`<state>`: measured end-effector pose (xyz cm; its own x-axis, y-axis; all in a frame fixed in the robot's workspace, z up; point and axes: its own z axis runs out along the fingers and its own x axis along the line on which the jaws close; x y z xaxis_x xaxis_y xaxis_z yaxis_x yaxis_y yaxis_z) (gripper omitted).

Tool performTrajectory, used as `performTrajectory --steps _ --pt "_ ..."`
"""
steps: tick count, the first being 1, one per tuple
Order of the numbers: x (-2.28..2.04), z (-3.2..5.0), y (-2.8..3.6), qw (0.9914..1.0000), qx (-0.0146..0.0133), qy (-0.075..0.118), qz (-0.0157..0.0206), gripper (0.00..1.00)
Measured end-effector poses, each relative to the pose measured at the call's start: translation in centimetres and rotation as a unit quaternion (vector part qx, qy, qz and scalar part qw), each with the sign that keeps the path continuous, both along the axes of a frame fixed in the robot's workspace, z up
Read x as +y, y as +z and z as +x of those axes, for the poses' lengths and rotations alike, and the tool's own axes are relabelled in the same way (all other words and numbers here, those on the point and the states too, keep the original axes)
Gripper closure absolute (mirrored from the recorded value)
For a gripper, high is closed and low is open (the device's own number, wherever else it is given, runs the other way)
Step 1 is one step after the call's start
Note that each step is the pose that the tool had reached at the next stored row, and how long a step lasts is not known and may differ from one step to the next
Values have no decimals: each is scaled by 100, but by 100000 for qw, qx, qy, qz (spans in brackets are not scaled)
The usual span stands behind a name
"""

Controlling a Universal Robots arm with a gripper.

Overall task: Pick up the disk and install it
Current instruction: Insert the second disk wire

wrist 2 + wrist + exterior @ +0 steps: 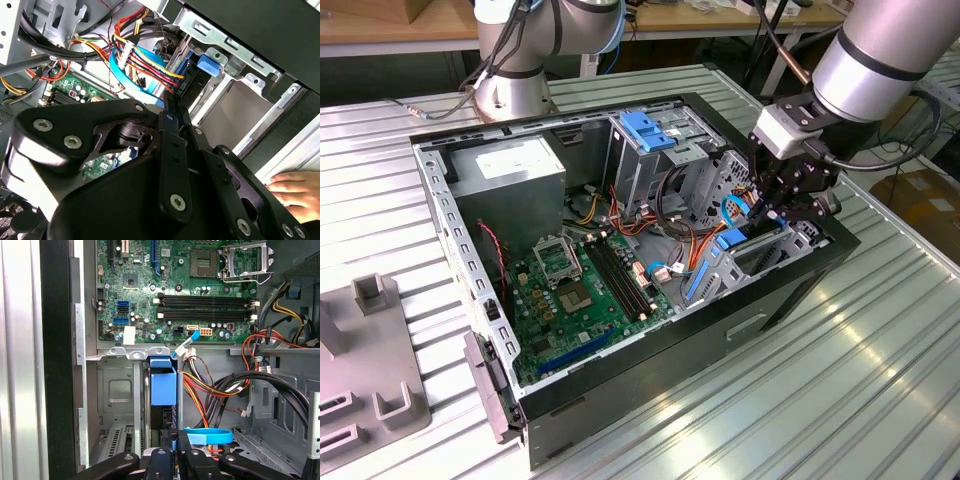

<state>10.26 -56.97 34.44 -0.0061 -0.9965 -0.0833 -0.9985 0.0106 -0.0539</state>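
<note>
One open black desktop computer case [790, 290] lay on its side on the ribbed metal table [880, 370], with grey plastic fixture blocks [375, 290] at the exterior view's left. Further right sat the grey box power supply [510, 170], then the green motherboard [585, 295], then the grey drive cage with a blue plastic bracket [650, 130] on top. At the exterior view's right the black gripper [770, 212] hung low over the drive bay. Its fingers [169, 452] were nearly closed, pinched on the upper edge of the grey metal disk in its bright blue plastic caddy [163, 382], which stood on edge partway down in the bay slot beside the red, yellow and orange cable bundle [210, 390]. Judged stiff, fairly heavy for its size and shock-sensitive; smooth metal faces likely slippery, so the rigid blue rail edges looked the safer hold. A person's hand [295, 192] rested by the case in the second wrist view.
</note>
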Motion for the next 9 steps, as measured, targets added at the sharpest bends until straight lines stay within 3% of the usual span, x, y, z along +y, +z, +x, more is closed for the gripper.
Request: performTrajectory --steps 5,9 --pt "-3 -1 -51 100000 4 -4 50 84" --pt "-4 1 -53 100000 -19 4 132 84"
